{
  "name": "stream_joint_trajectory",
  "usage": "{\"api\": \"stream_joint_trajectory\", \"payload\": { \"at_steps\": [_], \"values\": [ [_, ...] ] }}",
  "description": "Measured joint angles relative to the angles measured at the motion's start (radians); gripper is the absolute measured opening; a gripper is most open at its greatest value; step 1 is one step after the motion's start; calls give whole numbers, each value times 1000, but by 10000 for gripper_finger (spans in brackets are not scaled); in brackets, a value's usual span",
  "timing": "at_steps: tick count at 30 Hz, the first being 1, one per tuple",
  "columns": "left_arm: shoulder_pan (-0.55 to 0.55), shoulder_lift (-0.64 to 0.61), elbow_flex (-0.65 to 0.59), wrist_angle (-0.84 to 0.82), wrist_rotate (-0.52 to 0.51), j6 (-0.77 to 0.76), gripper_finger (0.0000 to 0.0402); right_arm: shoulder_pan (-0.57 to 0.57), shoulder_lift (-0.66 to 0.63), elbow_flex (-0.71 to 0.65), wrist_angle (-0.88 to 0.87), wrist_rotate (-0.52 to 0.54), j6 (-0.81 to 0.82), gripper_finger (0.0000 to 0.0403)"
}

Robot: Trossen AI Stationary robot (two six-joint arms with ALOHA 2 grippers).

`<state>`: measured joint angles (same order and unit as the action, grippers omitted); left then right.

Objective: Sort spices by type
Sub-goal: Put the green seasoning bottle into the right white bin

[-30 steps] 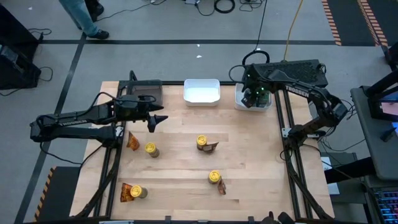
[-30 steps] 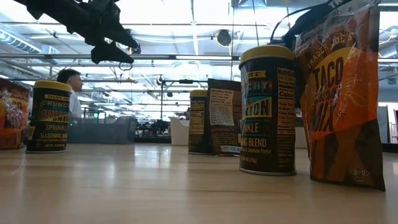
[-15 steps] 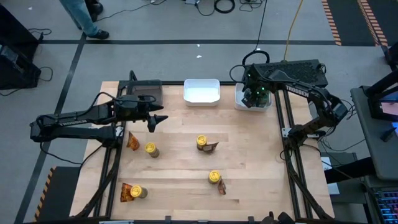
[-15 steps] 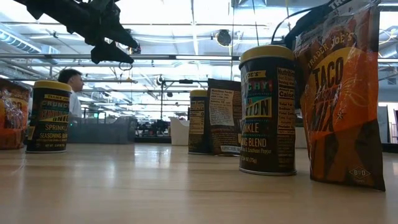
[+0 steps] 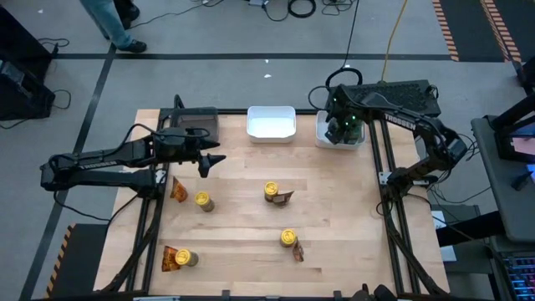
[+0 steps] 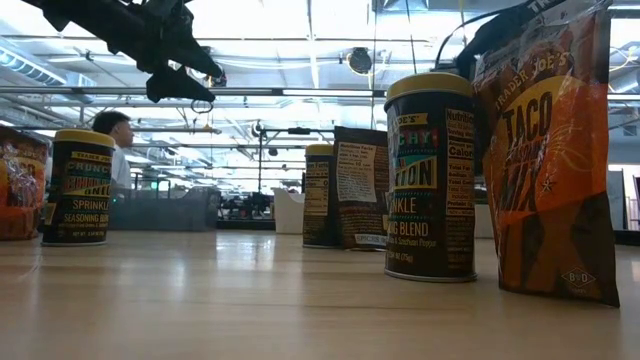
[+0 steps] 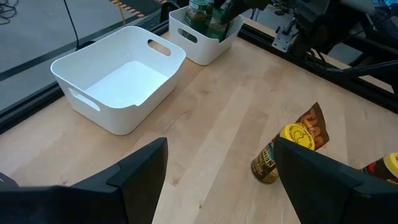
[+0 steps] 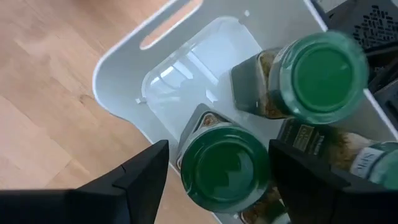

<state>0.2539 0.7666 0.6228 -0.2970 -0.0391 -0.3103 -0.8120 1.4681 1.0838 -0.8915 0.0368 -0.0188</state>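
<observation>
My left gripper (image 5: 211,161) hangs open above bare wood, left of the middle white tray (image 5: 271,123), touching nothing. My right gripper (image 8: 219,180) is open over the right white tray (image 5: 341,134), pointing down, a finger on either side of a green-lidded jar (image 8: 224,165) standing in the tray. A second green-lidded jar (image 8: 320,78) stands beside it, and a third (image 8: 379,155) shows only partly. Several yellow-lidded jars stand on the table (image 5: 203,201) (image 5: 272,191) (image 5: 289,238) (image 5: 185,258). An orange-brown packet stands by each (image 5: 178,189) (image 5: 286,197) (image 5: 298,251) (image 5: 171,257). My right gripper comes from above with its fingers (image 8: 143,180) level with the lid (image 8: 224,155) of the green-lidded jar, which stands upright on the tray floor. I cannot tell whether the fingers touch it.
A dark grey tray (image 5: 198,123) sits at the table's far left, behind my left gripper. The middle white tray (image 7: 118,78) holds nothing. A person (image 6: 115,140) stands in the room beyond the table. Bare wood lies between the jar groups.
</observation>
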Motion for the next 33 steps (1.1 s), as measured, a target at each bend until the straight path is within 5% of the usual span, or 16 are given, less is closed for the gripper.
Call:
{"api": "stream_joint_trajectory", "payload": {
  "at_steps": [22,33],
  "values": [
    [0,0,0,5,0,0,295,0,51,161,91,102,105,252],
    [0,0,0,5,0,-21,295,2,145,161,112,222,116,170]
  ]
}}
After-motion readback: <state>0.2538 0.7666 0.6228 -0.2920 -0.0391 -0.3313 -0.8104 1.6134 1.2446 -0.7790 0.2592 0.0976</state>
